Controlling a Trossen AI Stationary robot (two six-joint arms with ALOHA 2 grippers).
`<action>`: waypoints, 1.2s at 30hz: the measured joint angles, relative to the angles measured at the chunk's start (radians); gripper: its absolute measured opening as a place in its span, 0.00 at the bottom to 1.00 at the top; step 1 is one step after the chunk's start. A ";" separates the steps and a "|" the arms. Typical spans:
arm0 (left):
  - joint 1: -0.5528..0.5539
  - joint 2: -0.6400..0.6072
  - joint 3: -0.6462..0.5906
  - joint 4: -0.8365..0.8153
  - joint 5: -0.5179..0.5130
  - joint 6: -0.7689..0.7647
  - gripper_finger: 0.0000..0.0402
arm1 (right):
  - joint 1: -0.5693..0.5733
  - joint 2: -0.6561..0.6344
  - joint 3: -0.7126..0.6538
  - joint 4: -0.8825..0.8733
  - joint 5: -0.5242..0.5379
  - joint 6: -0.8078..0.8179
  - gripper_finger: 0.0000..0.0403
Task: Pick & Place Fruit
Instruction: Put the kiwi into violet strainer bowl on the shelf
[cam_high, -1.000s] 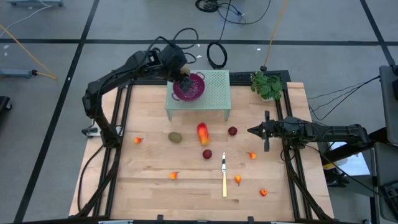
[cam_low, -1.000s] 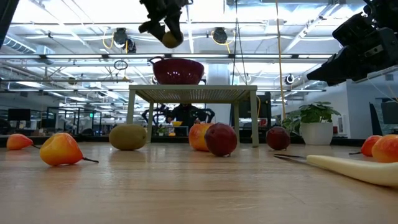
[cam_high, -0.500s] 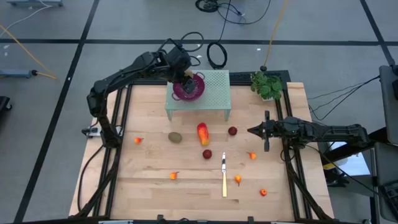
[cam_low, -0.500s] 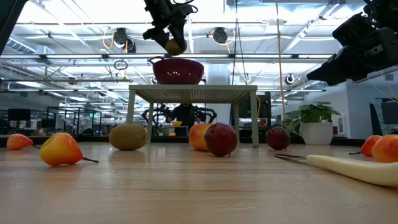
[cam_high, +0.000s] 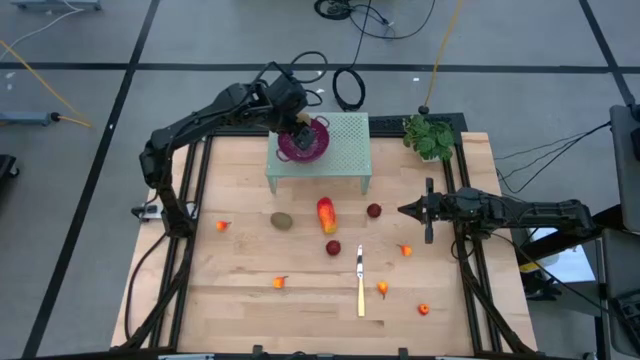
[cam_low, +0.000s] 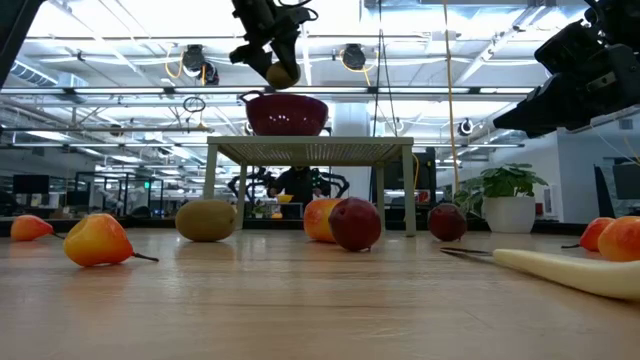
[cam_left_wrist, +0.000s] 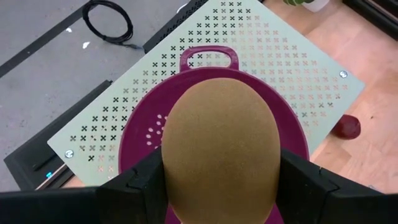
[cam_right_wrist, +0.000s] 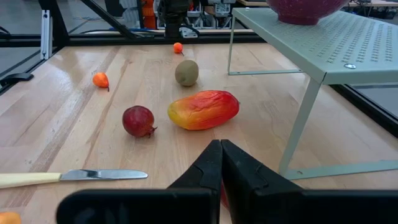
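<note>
The left gripper (cam_low: 272, 50) clamps a brown-green oval fruit (cam_left_wrist: 219, 152) above the purple colander (cam_left_wrist: 140, 140) — a hold the left wrist view shows plainly. The right gripper (cam_right_wrist: 219, 163) hovers closed, empty, near the red ball (cam_high: 373, 211).

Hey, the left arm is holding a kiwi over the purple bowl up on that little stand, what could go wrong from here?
1. The left claw holds the kiwi just above the purple bowl. Dropped from there, it might bounce out over the rim.

2. The bowl sits near the edge of the green stand. A bump while lowering could push it off.

3. The other kiwi, the mango and a red ball lie just below the stand, so a fallen kiwi could scatter them.
</note>
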 joint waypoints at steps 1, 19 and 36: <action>-0.005 0.008 0.000 0.001 -0.001 0.000 0.55 | 0.000 0.000 0.000 0.000 0.000 0.000 0.01; -0.010 0.124 0.000 -0.010 0.012 0.011 0.55 | 0.000 0.000 0.000 -0.002 0.000 0.000 0.01; -0.011 0.123 0.000 -0.082 0.011 0.005 0.55 | 0.000 0.000 0.000 -0.003 0.000 0.000 0.01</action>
